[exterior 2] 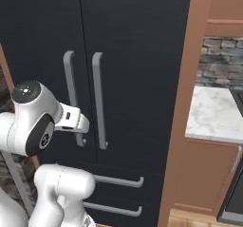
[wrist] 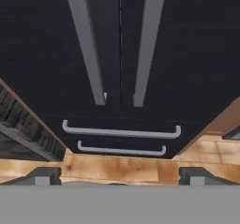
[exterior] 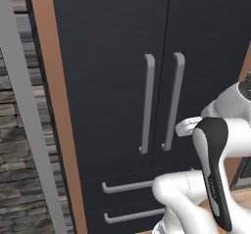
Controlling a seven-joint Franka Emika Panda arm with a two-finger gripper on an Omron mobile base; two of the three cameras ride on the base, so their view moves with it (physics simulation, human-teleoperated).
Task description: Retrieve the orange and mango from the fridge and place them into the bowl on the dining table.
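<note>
The fridge [exterior: 112, 71] takes up the centre of each frame, both doors shut. The gripper [wrist: 119, 175] sits at the hand view's bottom edge, jaws wide apart, holding nothing.

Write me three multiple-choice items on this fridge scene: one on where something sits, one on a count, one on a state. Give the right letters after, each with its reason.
1. Where do the fridge's two horizontal drawer handles sit?
A. Above the doors
B. Below the two upright door handles
C. On the brown side panel

2. How many long upright door handles does the fridge show?
A. One
B. Two
C. Four

3. What state are the fridge doors in?
A. Both shut
B. Left one swung open
C. Both wide open

Answers:
1. B: in the hand view the two short horizontal bars lie under the ends of the upright ones.
2. B: one grey bar stands on each side of the centre seam.
3. A: the dark door fronts lie flush, with only a thin seam between them and no shelves showing.
</note>
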